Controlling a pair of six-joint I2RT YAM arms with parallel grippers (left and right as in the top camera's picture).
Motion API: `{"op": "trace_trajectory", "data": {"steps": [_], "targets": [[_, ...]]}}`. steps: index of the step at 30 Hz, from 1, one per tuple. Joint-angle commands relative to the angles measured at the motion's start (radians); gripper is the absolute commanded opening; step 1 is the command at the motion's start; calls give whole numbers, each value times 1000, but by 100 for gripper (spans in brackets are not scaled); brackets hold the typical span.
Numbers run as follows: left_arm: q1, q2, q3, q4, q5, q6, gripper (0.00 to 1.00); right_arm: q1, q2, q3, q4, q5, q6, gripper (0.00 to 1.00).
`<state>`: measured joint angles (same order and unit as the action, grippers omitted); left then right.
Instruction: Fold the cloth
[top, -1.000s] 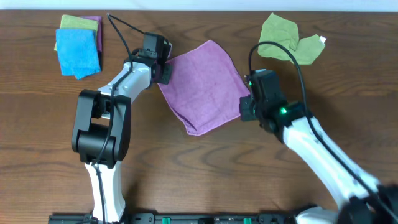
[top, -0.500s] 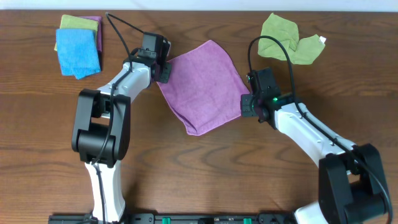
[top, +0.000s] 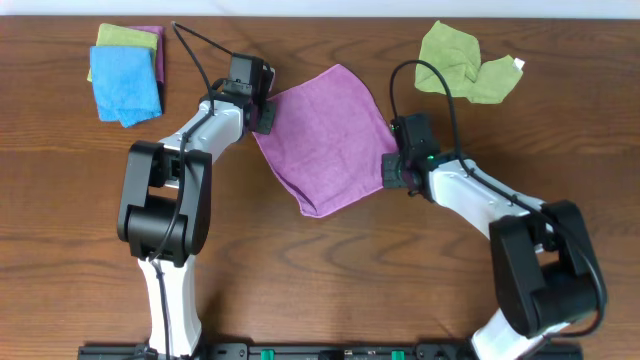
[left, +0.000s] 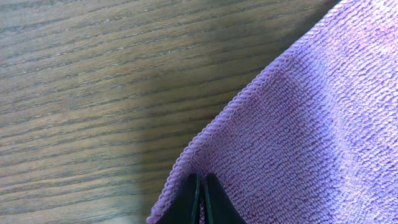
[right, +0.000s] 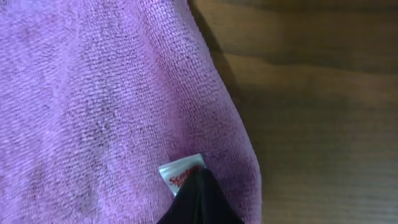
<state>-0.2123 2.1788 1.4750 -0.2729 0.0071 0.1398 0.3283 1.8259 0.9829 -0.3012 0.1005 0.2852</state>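
At our left end, the left gripper (top: 262, 113) sits on the left-hand corner of the cloth (top: 325, 135). Its wrist view shows the two fingers (left: 188, 210) pressed together with only a hairline between them, just where the stitched hem runs in under the tips, so we judge it is pinching that corner. From this gripper the cloth spreads away ahead and to its right, lying flat on the table (top: 330, 290). The cloth is set as a diamond, with one corner pointing at the far edge of the table and the opposite one pointing back toward the arm bases. Being square, it has no true long axis. The line that matters is the diagonal from gripper to gripper, which runs across the table and dips slightly toward the near side at its right end. There the right gripper (top: 392, 172) is on the right-hand corner. In its wrist view the dark tips are drawn to a single point touching the white tag (right: 181, 172), with cloth ahead and to its left and bare wood just to its right. We read it as clamped on the cloth too. Each arm is at its own corner, so neither is nearer, and the whole cloth lies between them. We think the fold depends on moving these two opposite corners together without letting that diagonal go slack.
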Motion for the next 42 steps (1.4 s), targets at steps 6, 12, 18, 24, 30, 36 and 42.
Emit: {"op": "trace_trajectory", "data": {"steps": [6, 12, 18, 24, 30, 36, 42], "targets": [[6, 34, 16, 3, -31, 19, 6, -13, 41, 16, -48, -139, 7, 2], [29, 46, 16, 64, -41, 21, 6, 21, 41, 16, -112, -320, 36, 1], [63, 69, 16, 143, -40, 22, 6, 110, 40, 16, -167, -332, 36, 2], [93, 89, 16, 154, -40, 74, 6, 229, 40, 16, -202, -341, 36, 2], [101, 89, 16, 138, -40, 78, 6, 286, 40, 16, -212, -337, 35, 1], [101, 70, 17, 135, -49, 73, 6, 278, 17, 33, -224, -336, -8, 2], [101, 14, 17, 100, -173, 73, 5, 277, -44, 98, -308, -179, -21, 1]]}}
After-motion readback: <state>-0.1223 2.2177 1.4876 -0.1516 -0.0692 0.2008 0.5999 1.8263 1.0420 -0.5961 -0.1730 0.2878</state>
